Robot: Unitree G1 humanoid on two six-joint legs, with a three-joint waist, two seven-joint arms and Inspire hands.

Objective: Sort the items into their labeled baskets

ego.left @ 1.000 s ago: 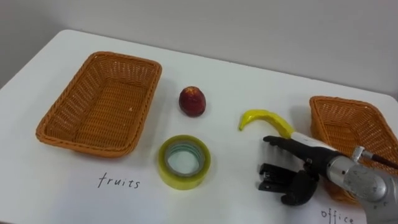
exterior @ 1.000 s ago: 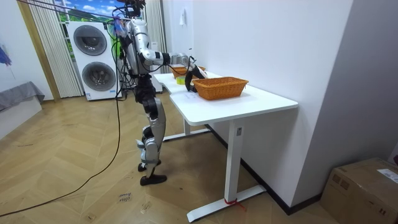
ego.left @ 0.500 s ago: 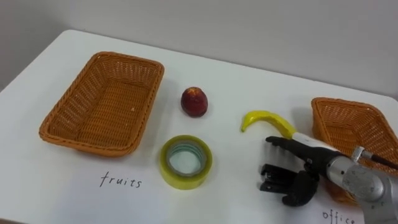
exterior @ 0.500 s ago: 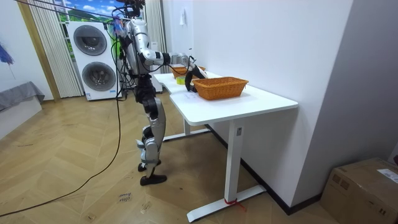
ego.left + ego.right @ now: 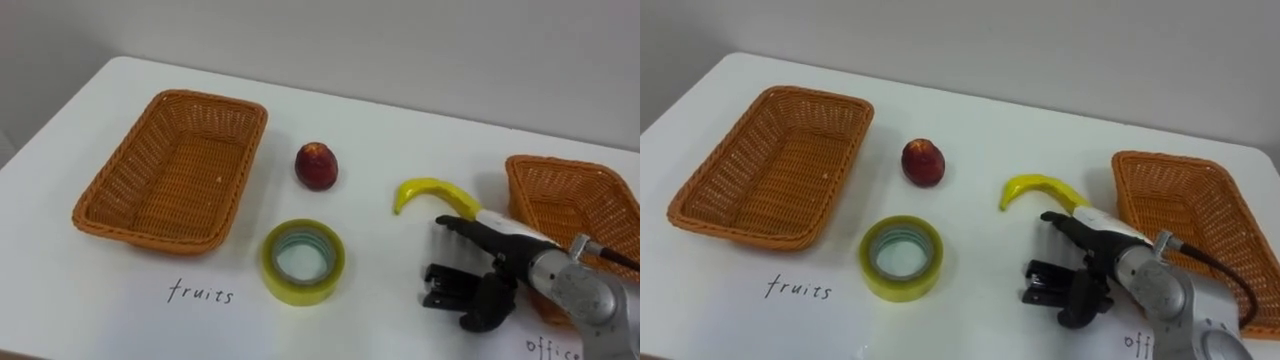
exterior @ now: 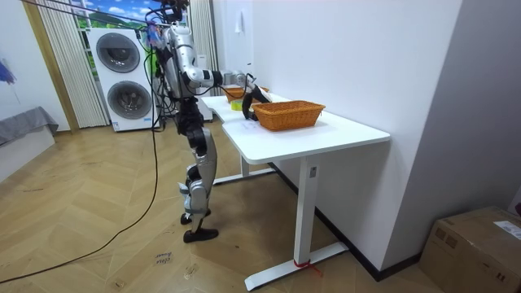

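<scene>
Loose-fingered right robot hand [image 5: 490, 280]

I count two wicker baskets on the tabletop, the left-edge basket [image 5: 110, 185] and the right-edge basket [image 5: 570, 190], plus one red apple [image 5: 316, 166], one banana [image 5: 430, 187] and one tape roll [image 5: 300, 291].

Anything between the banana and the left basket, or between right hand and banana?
Nothing visible between the right hand and the banana. Toward the left basket, the apple and the tape roll lie in between, apart from each other.
</scene>
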